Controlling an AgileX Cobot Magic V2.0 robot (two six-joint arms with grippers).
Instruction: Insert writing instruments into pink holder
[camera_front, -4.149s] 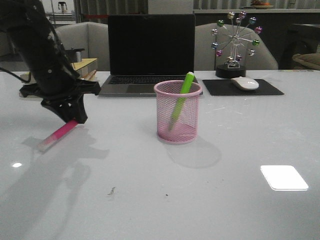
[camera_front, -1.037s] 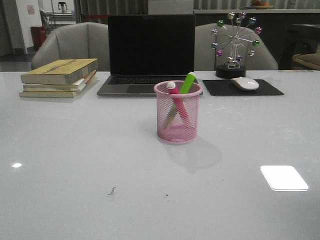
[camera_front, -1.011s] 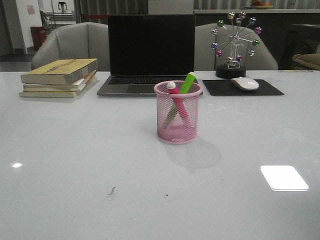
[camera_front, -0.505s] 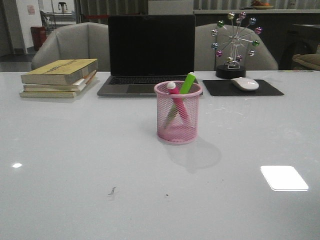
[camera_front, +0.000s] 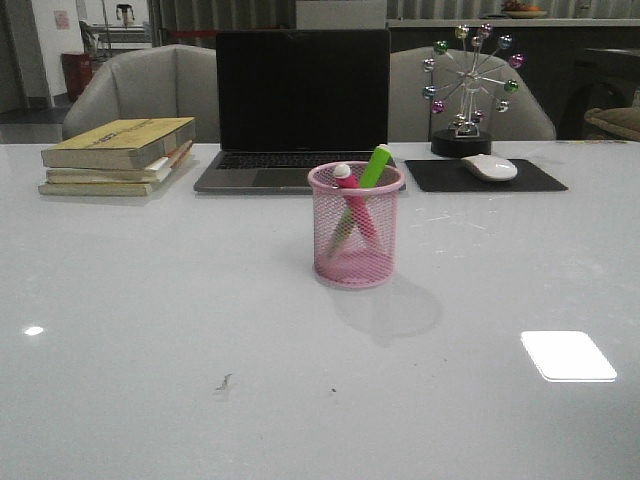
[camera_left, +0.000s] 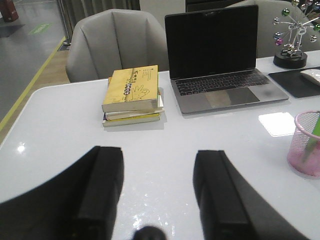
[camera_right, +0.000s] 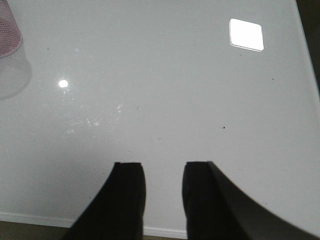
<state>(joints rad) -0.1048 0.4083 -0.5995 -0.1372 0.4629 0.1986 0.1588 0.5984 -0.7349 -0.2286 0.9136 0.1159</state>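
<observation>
Pink holder (camera_front: 356, 226) stands upright on the white table (camera_front: 150, 330), just in front of the laptop (camera_front: 303, 105). Both markers are in it: green marker (camera_front: 372, 170) leans with its top toward the laptop-and-mouse side of the rim, pink marker (camera_front: 352, 200) leans the other way, pale cap poking above the rim. The two cross inside the mesh. Long axes steep but not vertical.

Judgement: insertion looks done; nothing loose on the table to pick up.

Left gripper (camera_left: 157, 195): jaws about half open, nothing between them, hanging over bare table. From its view the holder sits off toward the mouse pad side, well apart, only part of it in frame. Stack of yellow books (camera_left: 132, 95) lies ahead of the jaws, beside the laptop on the side away from the holder.

Right gripper (camera_right: 163, 195): jaws parted, a narrower gap, empty. Only a sliver of the holder shows at the frame corner, well apart from the jaws. Just bare table and a bright light reflection (camera_right: 246, 34) in view.

Neither arm shows in the front view, so both are back from the holder. Can't tell which is nearer.

Around the holder: mouse (camera_front: 489, 167) on its black pad (camera_front: 484, 176), and the ball-wheel desk ornament (camera_front: 468, 90) behind that. None touches the holder. If any move remains it is a retreat, and nothing stands in the way.
</observation>
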